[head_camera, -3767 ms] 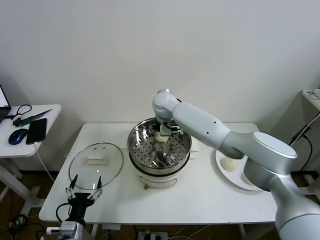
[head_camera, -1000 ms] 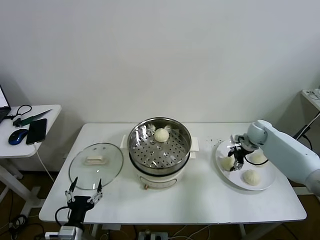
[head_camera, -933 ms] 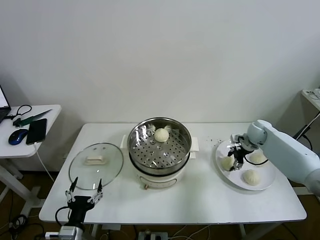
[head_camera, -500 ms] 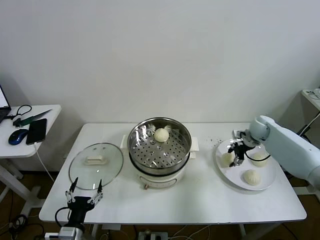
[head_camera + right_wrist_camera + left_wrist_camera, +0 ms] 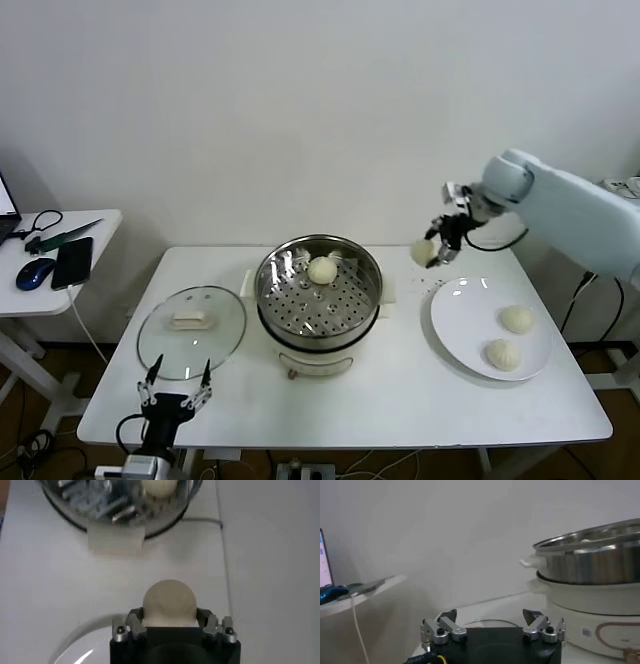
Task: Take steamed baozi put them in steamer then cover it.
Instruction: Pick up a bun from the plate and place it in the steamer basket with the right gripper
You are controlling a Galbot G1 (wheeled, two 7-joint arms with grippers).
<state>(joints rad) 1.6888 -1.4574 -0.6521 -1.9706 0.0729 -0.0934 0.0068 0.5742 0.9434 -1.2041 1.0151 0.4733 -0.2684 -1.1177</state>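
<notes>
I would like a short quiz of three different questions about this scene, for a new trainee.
1. True or false: the glass lid covers the steamer.
2. How many baozi lie on the white plate?
3. Which gripper holds a baozi? A) left B) right C) neither

Key:
1. False; the lid lies on the table beside the steamer.
2. Two; a third baozi sits in the steamer basket.
3. B; the right gripper carries a baozi in the air, while the left gripper waits open near the lid.
</notes>
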